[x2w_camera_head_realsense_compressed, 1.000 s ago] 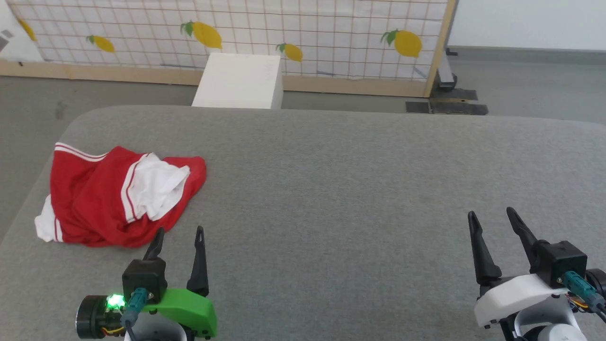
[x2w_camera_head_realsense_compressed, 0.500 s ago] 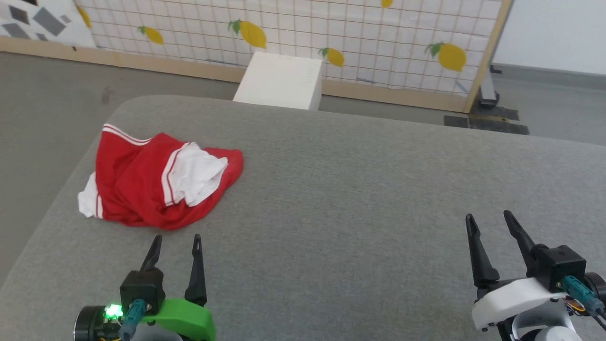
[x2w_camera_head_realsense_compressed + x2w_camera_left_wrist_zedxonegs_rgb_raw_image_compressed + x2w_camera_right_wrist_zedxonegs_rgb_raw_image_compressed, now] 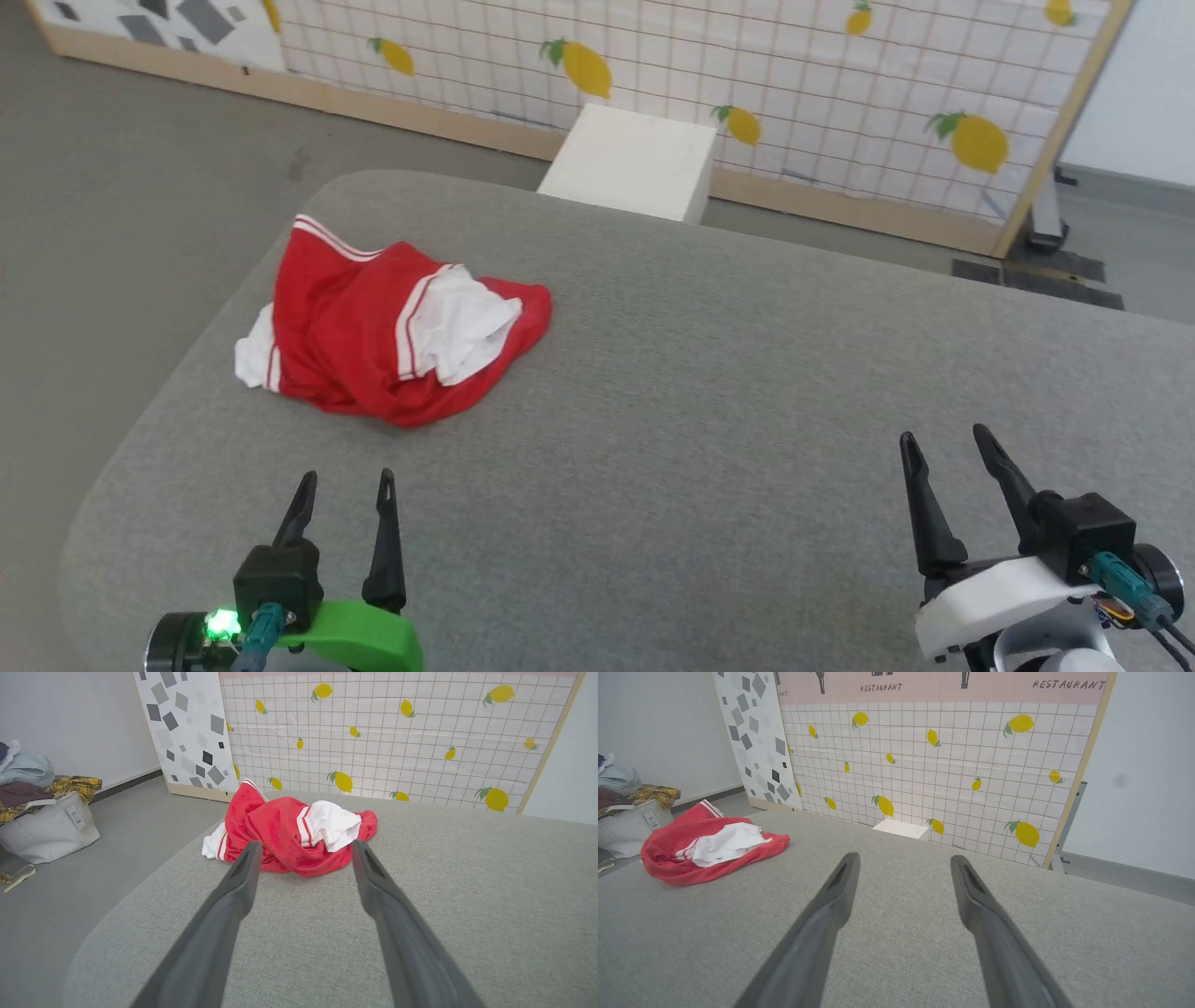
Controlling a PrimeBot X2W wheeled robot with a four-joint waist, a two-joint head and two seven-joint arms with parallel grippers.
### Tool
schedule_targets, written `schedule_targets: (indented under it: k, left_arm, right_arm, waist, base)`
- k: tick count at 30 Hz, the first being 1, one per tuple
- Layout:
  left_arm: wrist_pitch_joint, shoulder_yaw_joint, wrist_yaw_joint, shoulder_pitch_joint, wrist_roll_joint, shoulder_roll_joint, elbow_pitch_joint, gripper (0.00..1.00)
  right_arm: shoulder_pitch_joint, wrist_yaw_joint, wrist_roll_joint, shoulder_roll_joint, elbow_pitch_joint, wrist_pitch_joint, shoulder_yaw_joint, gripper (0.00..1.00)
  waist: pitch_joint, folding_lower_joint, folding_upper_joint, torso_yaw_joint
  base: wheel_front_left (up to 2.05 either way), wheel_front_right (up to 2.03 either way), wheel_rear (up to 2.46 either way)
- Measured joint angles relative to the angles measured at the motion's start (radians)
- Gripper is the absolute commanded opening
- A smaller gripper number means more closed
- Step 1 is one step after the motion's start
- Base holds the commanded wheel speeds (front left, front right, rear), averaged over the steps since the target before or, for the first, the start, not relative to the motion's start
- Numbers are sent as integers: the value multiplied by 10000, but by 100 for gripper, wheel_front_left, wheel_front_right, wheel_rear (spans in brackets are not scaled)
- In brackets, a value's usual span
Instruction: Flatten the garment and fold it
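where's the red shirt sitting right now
In the head view the garment lies crumpled on the far left part of the grey table, near its left edge, ahead of the left claw and clear of it.

Head view has swung left. The garment point(image 3: 345, 336) now appears nearer centre; the table point(image 3: 653, 420) edge runs slanted.

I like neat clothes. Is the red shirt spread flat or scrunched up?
Scrunched up. The red shirt lies in a rumpled heap on the grey surface, a white sleeve bunched on top.
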Motion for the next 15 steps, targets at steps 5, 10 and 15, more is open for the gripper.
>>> schedule_targets:
  k: [5, 10, 15]
  left_arm:
    - [-94, 15, 0, 110, -2, 15, 29, 100]
    - [-184, 36, 0, 207, -17, 35, 44, 100]
    - [-305, 54, 4, 328, -65, 54, 52, 100]
  right_arm:
    - [0, 0, 75, 0, 155, -90, 61, 100]
    - [0, 0, 161, 0, 272, -209, 125, 100]
    - [0, 0, 238, 0, 389, -311, 173, 100]
  waist:
    - [-56, 0, 0, 367]
    - [-130, 0, 0, 682]
    - [-210, 1, 0, 957]
  base:
    - [0, 0, 0]
    - [0, 0, 0]
    - [0, 0, 0]
